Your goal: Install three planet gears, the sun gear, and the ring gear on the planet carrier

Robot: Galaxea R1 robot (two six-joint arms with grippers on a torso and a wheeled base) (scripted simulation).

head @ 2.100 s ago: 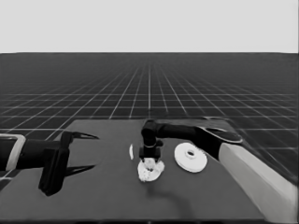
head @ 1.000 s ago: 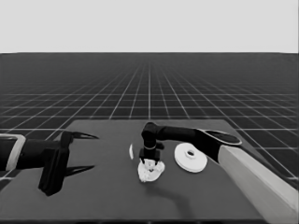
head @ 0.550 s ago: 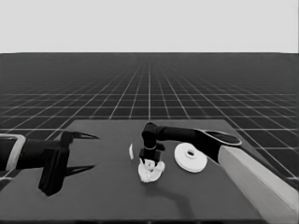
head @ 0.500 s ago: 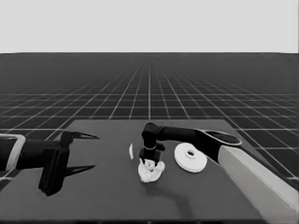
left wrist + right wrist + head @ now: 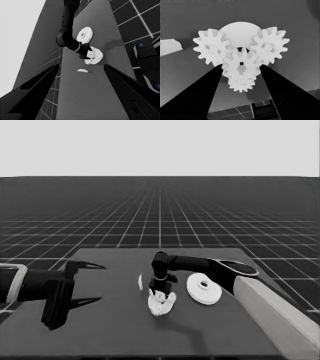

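Right end effector (image 5: 161,291) is hanging over the smaller round part (image 5: 239,31), mid-bench, fingers pinching the centre gear (image 5: 241,67) by its toothed rim, one finger on each side. In the right wrist view that gear is sitting between two planet gears, one (image 5: 212,47) on one side and another (image 5: 269,45) on the other, teeth meshing or nearly so; a further gear (image 5: 241,85) is peeking out below it. Cannot tell whether the held gear is fully seated or hovering just above.

Larger round part (image 5: 203,288) is lying flat just beside the cluster, apart from it, hub up. Thin white piece (image 5: 140,281) is lying on the other side, near. Left end effector (image 5: 86,283) is waiting over the left end of the bench (image 5: 115,330), fingers spread, nothing between them.

Handling, as judgement: gears are looking rigid, light, small; teeth give the fingers purchase but also let the gear rotate or tip in a two-point pinch. Best hold is across the rim, as here. Larger round part is probably heavier and smooth; taking it across the outer edge seems safer than by the hub.
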